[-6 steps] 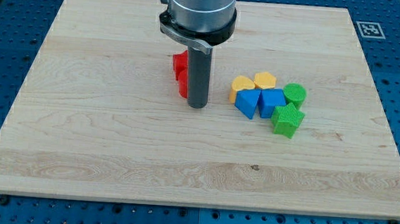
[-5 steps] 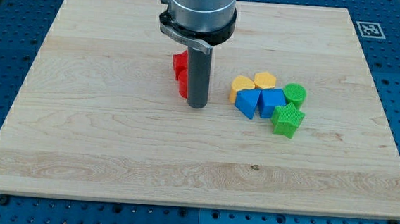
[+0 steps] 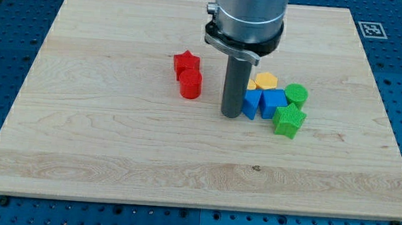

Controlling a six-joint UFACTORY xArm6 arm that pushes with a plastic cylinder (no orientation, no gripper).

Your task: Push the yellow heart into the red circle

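The yellow heart is almost wholly hidden behind the rod; only a sliver shows at the rod's right edge, touching the yellow hexagon-like block on the heart's right. My tip rests on the tabletop just below and to the view's left of the heart, against the left blue block. Right of that sit a second blue block and two green blocks. The red circle lies well left of the heart, touching a red star above it. There is no gripper on this arm, only the rod.
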